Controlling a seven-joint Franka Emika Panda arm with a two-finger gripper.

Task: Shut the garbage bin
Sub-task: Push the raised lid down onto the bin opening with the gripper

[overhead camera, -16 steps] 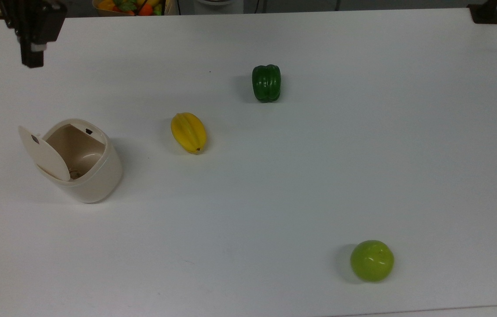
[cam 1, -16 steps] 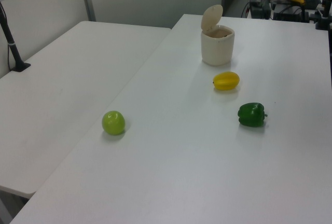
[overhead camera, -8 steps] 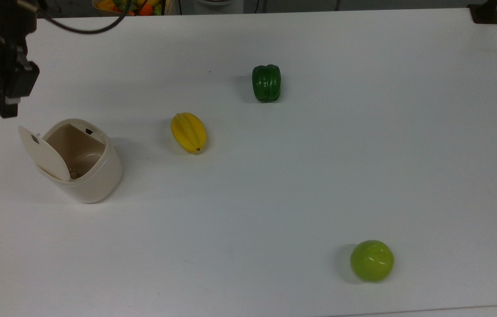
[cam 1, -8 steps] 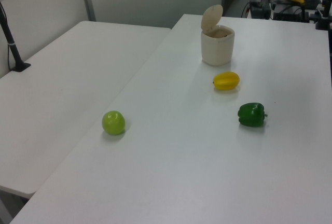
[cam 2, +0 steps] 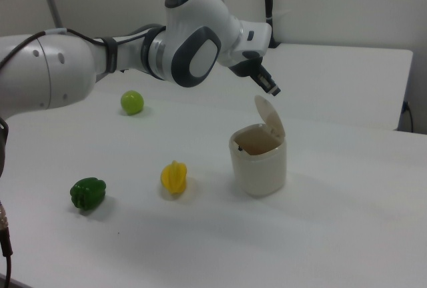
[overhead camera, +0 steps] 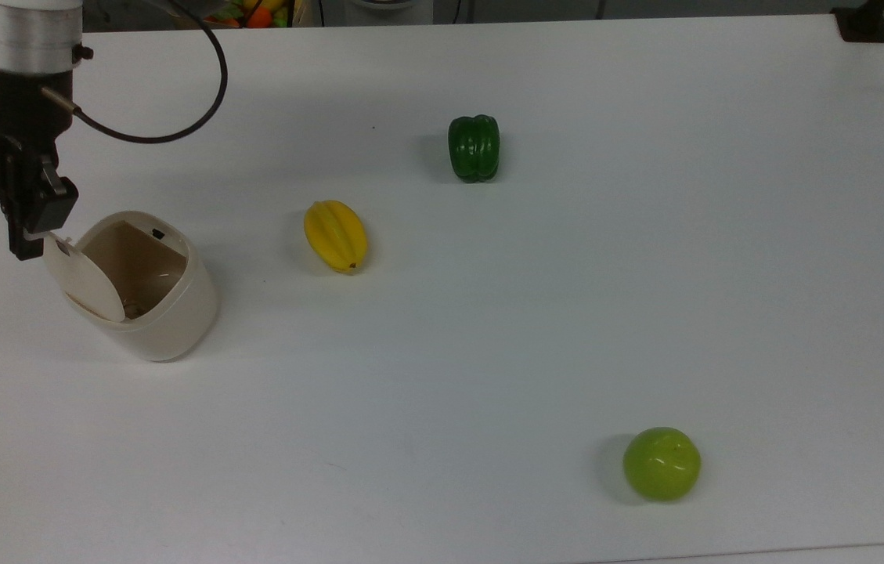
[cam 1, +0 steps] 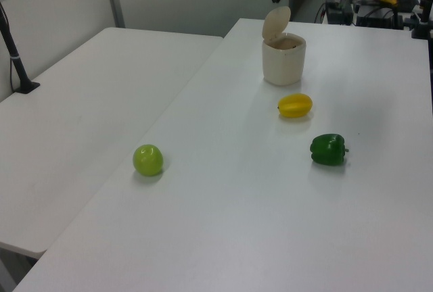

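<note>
My gripper (overhead camera: 25, 249) hangs just above the raised edge of the lid (overhead camera: 85, 282) of the garbage bin (overhead camera: 167, 317), at the top view's far left; whether it touches the lid I cannot tell, but my fingers are together. The bin stands upright on the white table (overhead camera: 567, 298), its lid hinged up and its mouth open toward the rest of the table. In the right view my gripper (cam 2: 272, 90) sits just over the top of the lid (cam 2: 270, 118). A yellow starfruit (overhead camera: 336, 235) lies near the bin, a green pepper (overhead camera: 474, 147) farther off, and a green apple (overhead camera: 662, 464) well apart. None of them lies between my gripper and the lid.
</note>
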